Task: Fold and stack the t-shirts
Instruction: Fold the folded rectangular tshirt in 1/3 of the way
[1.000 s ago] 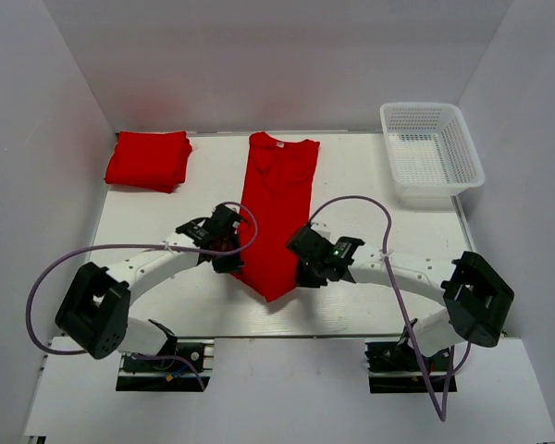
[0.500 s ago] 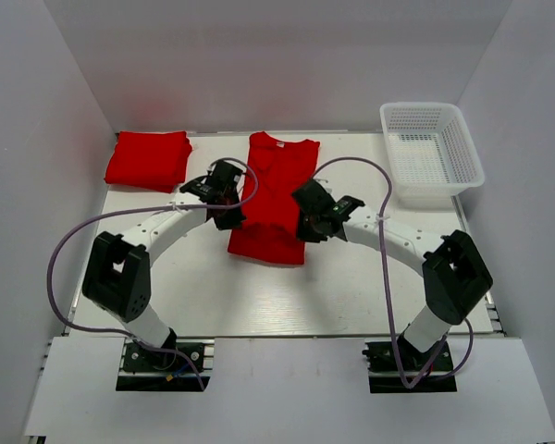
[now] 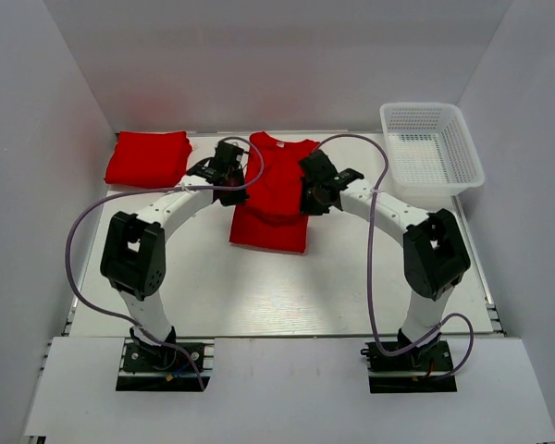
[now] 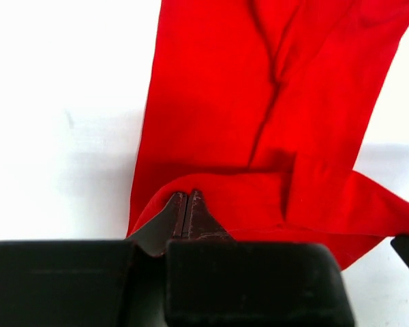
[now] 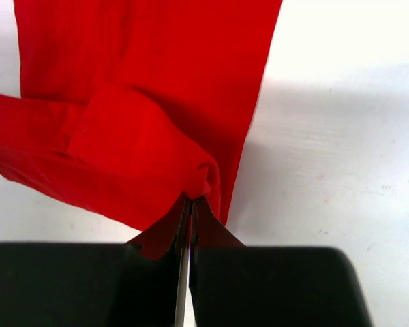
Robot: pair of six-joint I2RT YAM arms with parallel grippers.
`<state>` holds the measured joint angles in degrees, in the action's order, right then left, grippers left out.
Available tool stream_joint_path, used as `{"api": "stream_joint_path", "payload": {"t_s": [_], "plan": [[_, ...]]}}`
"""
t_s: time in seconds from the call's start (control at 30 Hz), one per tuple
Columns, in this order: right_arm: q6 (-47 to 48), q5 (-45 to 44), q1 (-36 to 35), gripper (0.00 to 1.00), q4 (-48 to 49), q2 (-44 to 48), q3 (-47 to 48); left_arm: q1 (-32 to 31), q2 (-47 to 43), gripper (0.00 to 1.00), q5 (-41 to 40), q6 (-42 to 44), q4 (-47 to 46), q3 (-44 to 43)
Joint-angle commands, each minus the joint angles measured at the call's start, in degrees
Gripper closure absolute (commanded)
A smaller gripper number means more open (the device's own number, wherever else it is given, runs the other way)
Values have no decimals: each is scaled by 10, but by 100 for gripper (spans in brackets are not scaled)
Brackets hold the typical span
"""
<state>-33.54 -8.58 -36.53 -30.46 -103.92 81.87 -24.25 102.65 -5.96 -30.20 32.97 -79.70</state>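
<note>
A bright red t-shirt (image 3: 276,190) lies lengthwise in the middle of the table, its near end doubled back over itself. My left gripper (image 3: 233,190) is shut on the shirt's left bottom corner (image 4: 211,191), held over the shirt's left edge. My right gripper (image 3: 307,196) is shut on the right bottom corner (image 5: 191,180), over the shirt's right edge. The lifted hem hangs between both grippers. A second red t-shirt (image 3: 148,159), folded, lies at the back left.
A white plastic mesh basket (image 3: 431,153) stands at the back right. White walls enclose the table on three sides. The arm cables loop over the near half of the table.
Both grippers have carried the shirt's bottom hem away from the near edge toward the collar, doubling the shirt over. Both arms now reach further back.
</note>
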Motion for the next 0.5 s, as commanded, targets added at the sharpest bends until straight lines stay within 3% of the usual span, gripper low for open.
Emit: {"api": "stream_joint_path", "payload": {"t_s": [0.0, 0.47], "plan": [[31, 14, 15, 100, -14, -17, 43, 10, 18, 100, -3, 25, -36, -45], [74, 52, 61, 100, 0, -75, 100, 38, 92, 100, -24, 45, -44, -105]]}}
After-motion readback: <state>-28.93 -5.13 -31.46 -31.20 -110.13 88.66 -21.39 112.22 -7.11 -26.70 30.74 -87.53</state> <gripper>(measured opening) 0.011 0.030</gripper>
